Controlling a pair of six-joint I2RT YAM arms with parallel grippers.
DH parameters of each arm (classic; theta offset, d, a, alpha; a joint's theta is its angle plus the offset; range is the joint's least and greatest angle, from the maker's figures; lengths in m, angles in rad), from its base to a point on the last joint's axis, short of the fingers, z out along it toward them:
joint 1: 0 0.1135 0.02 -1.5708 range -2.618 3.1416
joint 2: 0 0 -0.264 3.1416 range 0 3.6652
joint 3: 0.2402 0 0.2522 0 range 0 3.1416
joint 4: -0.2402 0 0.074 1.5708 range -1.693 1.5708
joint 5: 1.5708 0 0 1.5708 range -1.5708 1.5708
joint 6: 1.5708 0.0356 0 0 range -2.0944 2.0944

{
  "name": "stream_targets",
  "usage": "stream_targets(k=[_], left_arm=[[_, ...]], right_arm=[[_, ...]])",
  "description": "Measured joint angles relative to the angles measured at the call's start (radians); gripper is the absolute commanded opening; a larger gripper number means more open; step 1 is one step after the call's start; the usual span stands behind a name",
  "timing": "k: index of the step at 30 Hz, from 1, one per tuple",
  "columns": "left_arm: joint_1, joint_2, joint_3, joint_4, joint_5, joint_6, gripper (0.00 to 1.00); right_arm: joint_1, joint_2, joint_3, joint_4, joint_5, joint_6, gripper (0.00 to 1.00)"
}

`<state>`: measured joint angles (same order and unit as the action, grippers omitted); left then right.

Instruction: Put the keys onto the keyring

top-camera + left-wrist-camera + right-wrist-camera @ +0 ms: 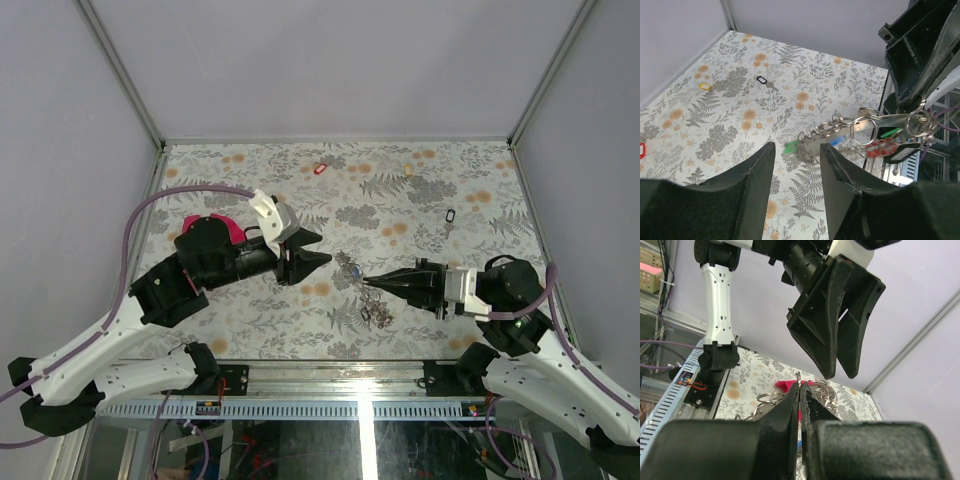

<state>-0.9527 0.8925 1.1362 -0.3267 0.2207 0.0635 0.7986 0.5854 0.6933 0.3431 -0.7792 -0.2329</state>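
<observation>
We find the keyring point(812, 137) just right of centre in the top view. It is a thin grey metal ring crowded with small silver keys point(860, 131) and split rings. The right end effector point(368, 284) is fully closed on it. In the right wrist view, a sliver of metal loop pokes out between the pressed fingertips.

The left wrist view shows colour on the bunch: a green tag, a blue tag and a red one. In that view the ring appears to be lifted off the floral worktop point(250, 320). Any writing on the tags is too small for us to read.

The left end effector point(305, 250) sits just left of the ring with its jaws partly apart and nothing between them. The right wrist view shows it from below, hanging above the bunch.

The top view shows the loose keys lying well apart. A red-tagged key point(320, 168) and a cream-tagged key point(408, 170) are toward the top, and a black-tagged key point(449, 216) is at the right.

A magenta cloth point(228, 228) lies at the left, partly under the left arm.
</observation>
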Motion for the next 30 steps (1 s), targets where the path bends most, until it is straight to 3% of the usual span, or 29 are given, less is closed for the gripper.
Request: stream_targets(k=[18,25,30], left_arm=[[0.028,-0.018,-0.07,0.061,-0.002,-0.054,0.46],[0.184,0.052,-0.07,0.065,0.008,-0.105,0.48],[0.236,0.117,-0.07,0.085,0.052,-0.136,0.48]], right_arm=[[0.0,0.026,0.029,0.087,-0.052,0.121,0.0],[0.0,0.022,0.142,-0.183,0.056,0.126,0.0],[0.0,-0.045,0.135,-0.288,0.126,0.123,0.0]])
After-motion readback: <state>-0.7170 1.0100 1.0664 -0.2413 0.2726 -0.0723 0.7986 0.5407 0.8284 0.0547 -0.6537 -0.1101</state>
